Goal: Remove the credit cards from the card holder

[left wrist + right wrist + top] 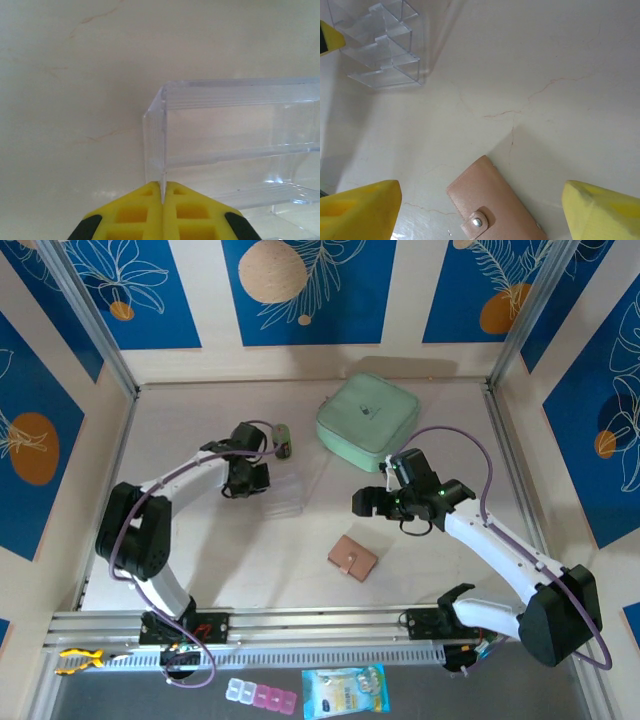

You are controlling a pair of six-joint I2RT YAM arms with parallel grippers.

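Card holder [353, 558]: pinkish-tan wallet lying flat on the table [200, 570], toward the near side and between my two arms. It is folded shut with the snap tab fastened over the cover.
Holder pockets: hidden under the closed cover, so I cannot tell what they hold.
Right gripper [481, 186]: released and grasping nothing, raised off the table close to the wallet. My yellow fingers [360, 212] are spread wide. In my right wrist view the wallet's snap end [495, 205] lies between them at the lower edge, touching neither.
Clear box [283, 495]: see-through plastic with stepped compartments, standing on the table well apart from the wallet, to its far left. Through its walls [240, 150] I see the pale table surface and the box's own ridges.
Left gripper [162, 192]: clenched, both yellow pads pressed flat together. The tips sit right at the near upright corner of the box. I cannot tell whether the thin wall edge is caught between them or only touches them.
Mint-green case [367, 420]: large and zipped, closed, lying near the back wall beyond my right arm. Its contents are hidden.
Near ledge: a pill organiser [262, 695] with clear and pink cells lies just beside a blue-printed sachet [345, 690]. The cells are too small for me to read.
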